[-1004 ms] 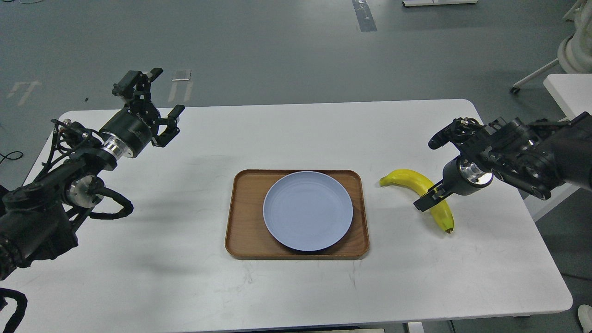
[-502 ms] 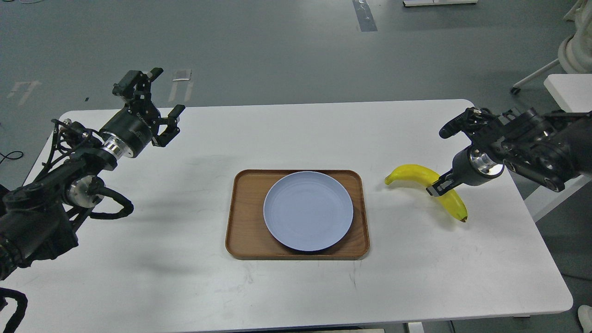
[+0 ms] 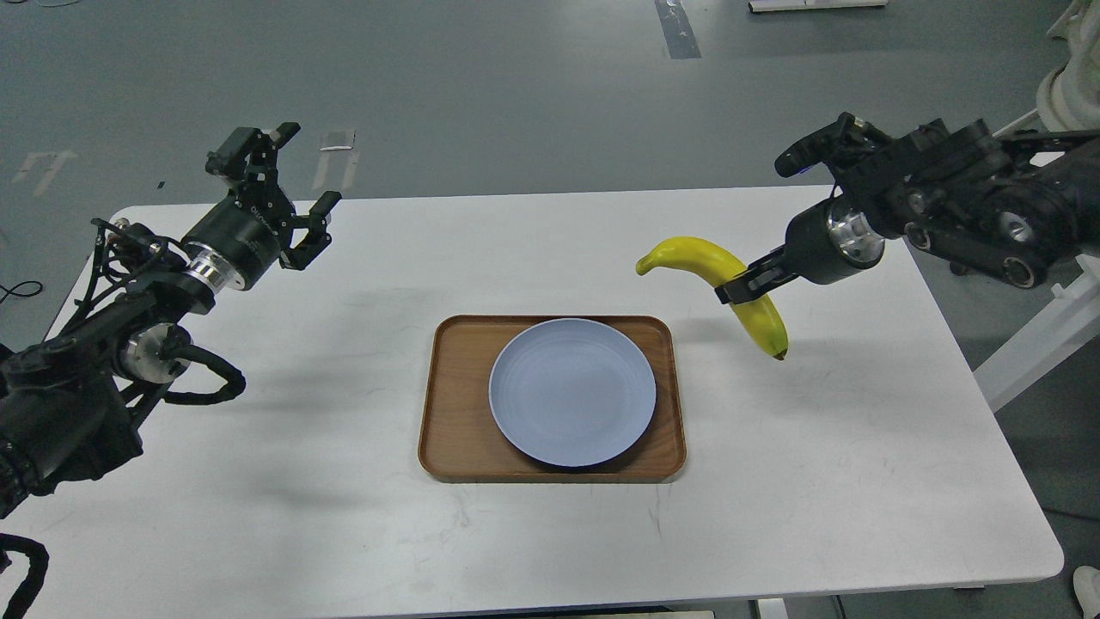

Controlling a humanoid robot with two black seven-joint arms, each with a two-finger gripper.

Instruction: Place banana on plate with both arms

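Observation:
The yellow banana (image 3: 698, 257) hangs in the air to the right of the plate, stem end toward the left and dark tip down. My right gripper (image 3: 739, 286) is shut on its middle and holds it well above the table. The pale blue-lavender plate (image 3: 572, 391) lies empty on a brown wooden tray (image 3: 454, 404) at the table's centre. My left gripper (image 3: 296, 202) is open and empty, raised over the table's back left part, far from the plate.
The white table (image 3: 550, 533) spans the view, its right edge near the right arm. A white table leg or stand (image 3: 1031, 344) sits beyond that edge. Grey floor lies behind.
My right gripper has lifted the banana off the table and carried it up and left toward the plate. The left arm has barely moved.

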